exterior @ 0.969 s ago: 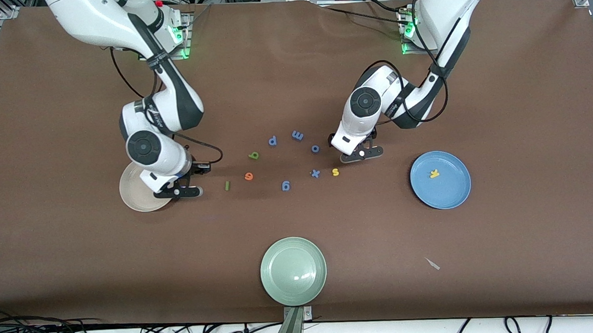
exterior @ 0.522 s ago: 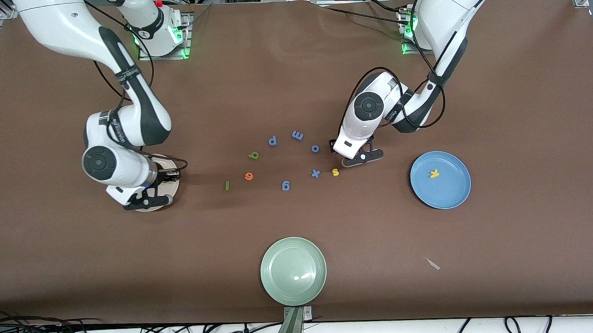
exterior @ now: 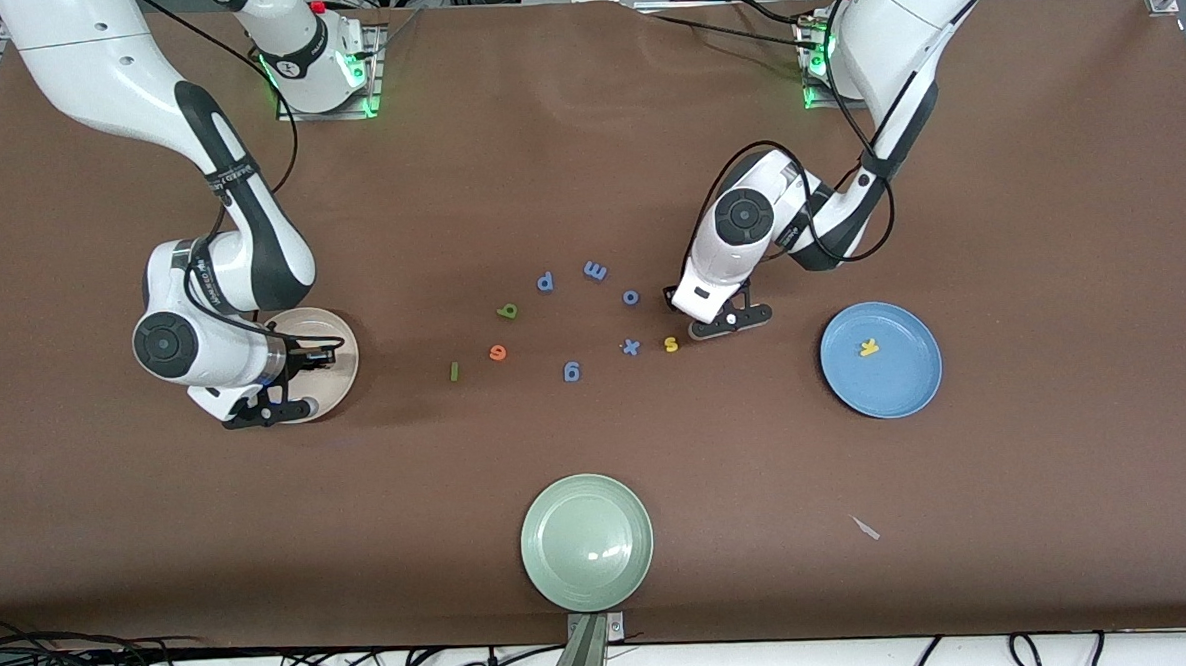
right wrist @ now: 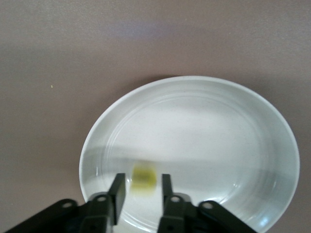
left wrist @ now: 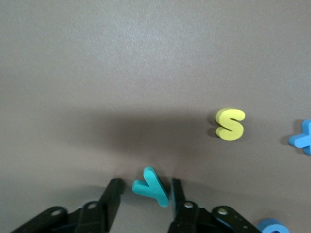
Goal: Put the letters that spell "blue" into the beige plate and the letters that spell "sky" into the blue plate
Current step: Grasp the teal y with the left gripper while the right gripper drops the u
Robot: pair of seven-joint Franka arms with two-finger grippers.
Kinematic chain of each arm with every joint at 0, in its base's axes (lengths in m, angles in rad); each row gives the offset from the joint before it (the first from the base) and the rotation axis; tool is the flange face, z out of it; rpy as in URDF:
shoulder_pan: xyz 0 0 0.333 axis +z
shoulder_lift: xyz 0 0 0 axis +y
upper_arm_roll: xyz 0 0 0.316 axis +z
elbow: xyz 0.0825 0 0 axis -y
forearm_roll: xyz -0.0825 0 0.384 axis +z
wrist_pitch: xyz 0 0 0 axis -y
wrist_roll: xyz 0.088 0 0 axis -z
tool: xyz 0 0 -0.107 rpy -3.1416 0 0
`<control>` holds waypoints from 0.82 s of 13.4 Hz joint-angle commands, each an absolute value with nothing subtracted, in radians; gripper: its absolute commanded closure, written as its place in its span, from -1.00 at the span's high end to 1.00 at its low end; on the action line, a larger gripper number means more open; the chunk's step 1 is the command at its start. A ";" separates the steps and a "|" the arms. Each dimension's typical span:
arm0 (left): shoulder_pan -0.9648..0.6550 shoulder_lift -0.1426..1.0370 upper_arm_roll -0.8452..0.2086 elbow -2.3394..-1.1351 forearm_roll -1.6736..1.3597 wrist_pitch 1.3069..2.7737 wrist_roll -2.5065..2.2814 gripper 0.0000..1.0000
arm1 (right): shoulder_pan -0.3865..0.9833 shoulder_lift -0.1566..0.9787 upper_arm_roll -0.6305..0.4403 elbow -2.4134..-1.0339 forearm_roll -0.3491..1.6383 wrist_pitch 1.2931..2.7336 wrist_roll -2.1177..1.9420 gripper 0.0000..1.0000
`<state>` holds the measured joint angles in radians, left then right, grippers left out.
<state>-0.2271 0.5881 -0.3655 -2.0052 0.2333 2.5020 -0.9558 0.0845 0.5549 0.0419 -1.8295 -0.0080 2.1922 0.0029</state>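
Left claw (left wrist: 146,185): low over the surface between the blue plate (exterior: 906,384) and the loose letters; its jaws stand narrowly apart either side of the teal y (left wrist: 153,191), one touching it, the other just beside it, so no firm hold yet.
Right claw (right wrist: 142,179): over the beige plate (right wrist: 209,131) near its rim, jaws parted with a gap on both sides of a yellow piece (right wrist: 144,177).
Step in hand: by my reading, grasping the y for "sky" and releasing the u for "blue".
Already placed: yellow k (exterior: 868,347) lies in the blue plate.
Waiting on the surface: yellow s (exterior: 671,345) just beside the left claw; olive b (exterior: 507,312), orange e (exterior: 498,353) and green l (exterior: 454,371) between the two arms.
Next move, left: pinch the y squarely, lift it, carry it over the blue plate; the s is close, so avoid nudging it.
Next move, right: rise off the plate and go for l, the nearest "blue" letter.
Hard to make out: the yellow piece is blurred; its shape is unreadable, and whether it rests on the plate or hangs above it I cannot tell.
Hidden: in the front view the y sits under the left claw and the right arm covers part of the beige plate.
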 commanded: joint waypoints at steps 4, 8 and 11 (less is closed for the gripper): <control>-0.209 0.597 -0.374 -2.016 0.275 2.517 -0.968 -0.39 | 0.146 0.557 0.060 -1.767 -0.003 2.183 0.024 1.00; -0.209 0.595 -0.374 -2.014 0.275 2.517 -0.965 -0.87 | 0.224 0.560 0.061 -1.743 -0.005 2.183 0.156 1.00; -0.209 0.583 -0.376 -2.006 0.275 2.502 -0.960 -0.88 | 0.294 0.566 0.061 -1.718 -0.003 2.191 0.254 1.00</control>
